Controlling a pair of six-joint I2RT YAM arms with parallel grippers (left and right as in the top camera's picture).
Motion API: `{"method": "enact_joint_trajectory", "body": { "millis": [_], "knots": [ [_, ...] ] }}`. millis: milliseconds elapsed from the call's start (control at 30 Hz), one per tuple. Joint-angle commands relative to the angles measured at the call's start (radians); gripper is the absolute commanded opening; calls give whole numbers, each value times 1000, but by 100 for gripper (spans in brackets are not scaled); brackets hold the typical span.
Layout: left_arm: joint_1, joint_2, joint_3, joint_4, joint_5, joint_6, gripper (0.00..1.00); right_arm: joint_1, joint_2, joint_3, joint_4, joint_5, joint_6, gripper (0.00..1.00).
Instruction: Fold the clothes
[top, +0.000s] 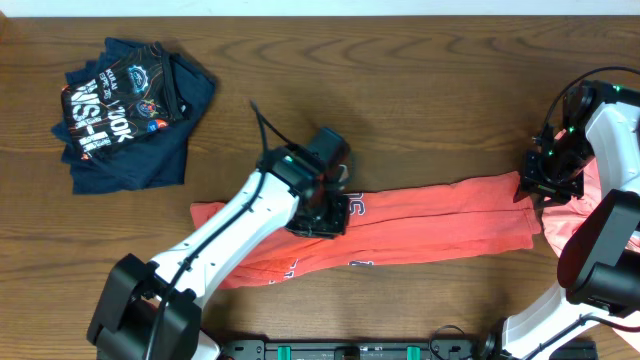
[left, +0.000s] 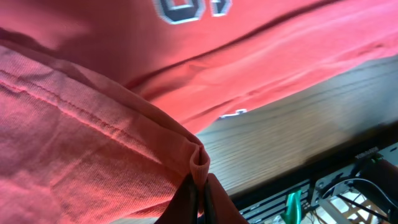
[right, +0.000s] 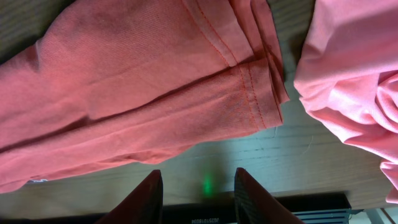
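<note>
A coral-red T-shirt lies as a long folded strip across the middle of the table, with navy-and-white lettering showing near its centre. My left gripper is over the strip's middle. In the left wrist view my left gripper is shut on a pinched ridge of the coral fabric. My right gripper hovers at the strip's right end. Seen from the right wrist, my right gripper is open over bare wood, just short of the shirt's stitched hem. A salmon-pink T-shirt lies bunched beside it.
A folded navy T-shirt with a printed graphic sits at the back left. The pink shirt lies partly under the right arm at the table's right edge. The table's front edge and cabling lie just beyond the left gripper.
</note>
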Motion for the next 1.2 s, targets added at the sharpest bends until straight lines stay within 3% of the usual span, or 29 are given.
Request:
{"method": "enact_joint_trajectory", "body": {
  "millis": [0, 167, 300, 367, 500, 600, 733, 967, 1167],
  "knots": [
    [-26, 13, -6, 22, 5, -31, 8, -5, -7, -5, -4, 6, 11, 36],
    [-27, 17, -6, 43, -4, -72, 7, -5, -7, -5, -4, 6, 11, 36],
    [-27, 17, -6, 48, -14, -72, 23, -5, -7, -5, -4, 6, 10, 36],
    [-26, 17, -6, 52, -26, -72, 24, -5, -7, -5, -4, 7, 10, 36],
    [-13, 17, -6, 51, -163, -62, 25, -5, -7, -5, -4, 7, 10, 37],
    [22, 17, -6, 66, -291, -48, 36, -5, -7, -5, -4, 7, 10, 37],
    [97, 17, -6, 102, -426, -23, 43, -5, -7, -5, -4, 6, 10, 36],
    [227, 34, -6, 143, -477, -22, 43, -5, -7, -5, -5, 6, 10, 36],
    [233, 125, -6, 110, -474, -18, 43, -5, -7, -5, -6, 6, 10, 37]
  ]
}}
